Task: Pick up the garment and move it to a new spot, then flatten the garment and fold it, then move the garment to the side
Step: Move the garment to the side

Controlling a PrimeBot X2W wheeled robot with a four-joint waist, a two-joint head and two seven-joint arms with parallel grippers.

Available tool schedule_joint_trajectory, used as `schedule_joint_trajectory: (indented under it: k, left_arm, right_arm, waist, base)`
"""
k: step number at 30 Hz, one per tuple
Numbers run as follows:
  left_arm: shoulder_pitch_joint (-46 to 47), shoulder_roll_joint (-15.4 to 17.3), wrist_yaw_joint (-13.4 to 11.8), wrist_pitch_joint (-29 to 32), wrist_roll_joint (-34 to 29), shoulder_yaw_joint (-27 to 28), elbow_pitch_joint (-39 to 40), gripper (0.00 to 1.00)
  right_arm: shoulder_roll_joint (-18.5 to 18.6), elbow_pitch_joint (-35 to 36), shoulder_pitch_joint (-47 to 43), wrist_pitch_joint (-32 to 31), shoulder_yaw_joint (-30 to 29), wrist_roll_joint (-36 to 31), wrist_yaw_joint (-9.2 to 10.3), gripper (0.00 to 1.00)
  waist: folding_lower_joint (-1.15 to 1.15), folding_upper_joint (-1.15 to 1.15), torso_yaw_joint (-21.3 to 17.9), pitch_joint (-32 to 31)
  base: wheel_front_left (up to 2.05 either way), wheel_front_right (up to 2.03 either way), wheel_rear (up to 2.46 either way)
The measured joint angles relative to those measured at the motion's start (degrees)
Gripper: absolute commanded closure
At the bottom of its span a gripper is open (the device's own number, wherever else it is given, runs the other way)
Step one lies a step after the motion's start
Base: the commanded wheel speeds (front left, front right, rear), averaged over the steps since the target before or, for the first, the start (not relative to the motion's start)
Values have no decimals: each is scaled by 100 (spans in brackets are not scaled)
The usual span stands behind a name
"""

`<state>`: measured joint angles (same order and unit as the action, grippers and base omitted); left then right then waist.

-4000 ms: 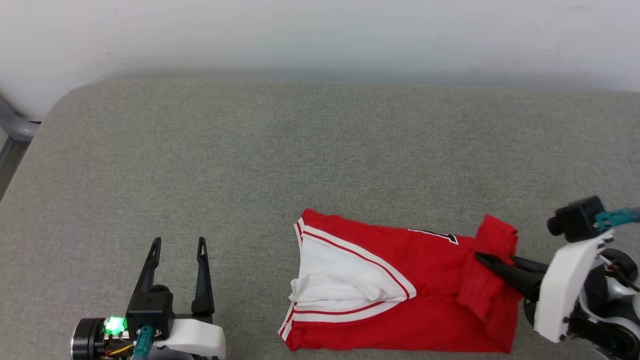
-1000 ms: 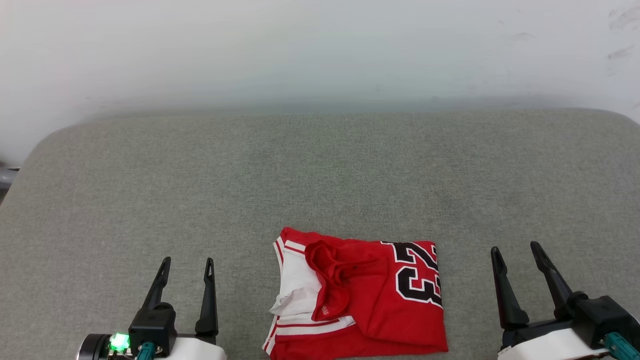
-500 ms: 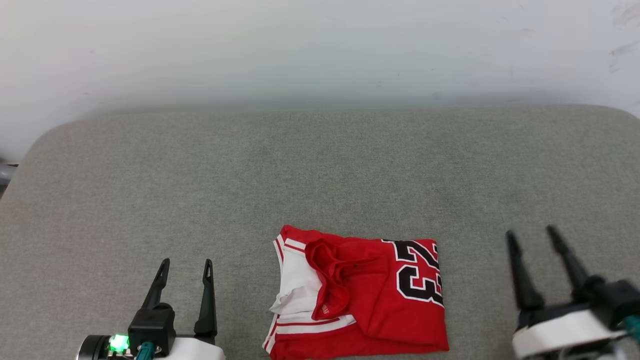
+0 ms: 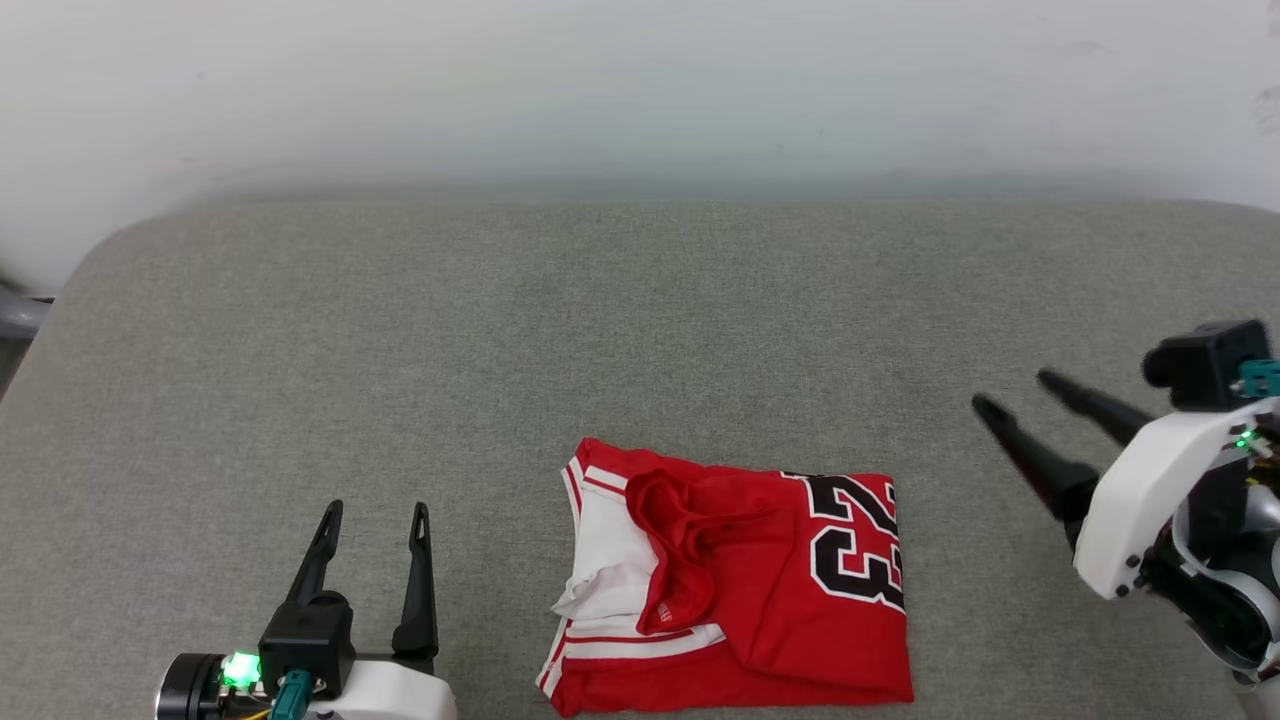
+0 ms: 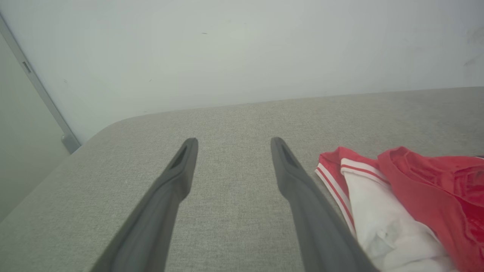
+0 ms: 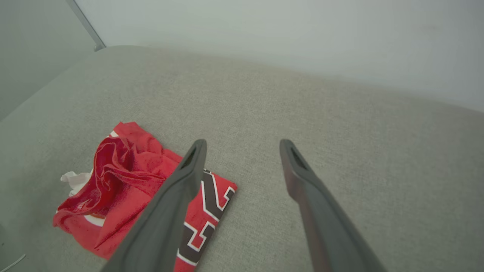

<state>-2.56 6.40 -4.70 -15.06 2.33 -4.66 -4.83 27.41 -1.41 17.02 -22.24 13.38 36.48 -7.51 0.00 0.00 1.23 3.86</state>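
At lower centre the garment lies folded; my left claw and right claw gape empty. Next, I'd grip and shift it aside.

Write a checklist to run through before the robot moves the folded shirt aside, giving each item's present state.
1. The shirt is folded into a compact block: ok, though red cloth is bunched on top.
2. The left end effector is open and empty: ok.
3. The right end effector is open and empty: ok.
4. Both stand apart from the shirt: ok.
5. The surface extends on both sides of the shirt: ok.
6. The hidden lower layers lie even: cannot tell.
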Motion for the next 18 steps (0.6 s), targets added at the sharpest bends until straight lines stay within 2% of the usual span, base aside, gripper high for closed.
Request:
schedule_joint_trajectory:
  k: [4,8,13,18]
  left_arm:
    - [51,-18,0,0,0,-3,5,0]
    - [116,-48,15,0,-7,-36,12,0]
    - [244,-74,25,0,-16,-65,19,0]
    - [366,-85,40,0,-24,-68,24,0]
  right_arm:
    - [162,-82,11,-940,294,703,0,0]
    - [171,-301,-2,-1457,483,1115,0,0]
    - [75,-670,-59,-1702,688,1271,0,0]
    - [-109,-1099,-38,-1679,828,1348,0,0]
  waist:
    - [0,0,48,73]
    - [0,0,112,179]
    - [0,0,219,355]
    - [0,0,319,549]
  base:
    - [0,0,0]
    - [0,0,0]
    - [0,0,0]
    - [0,0,0]
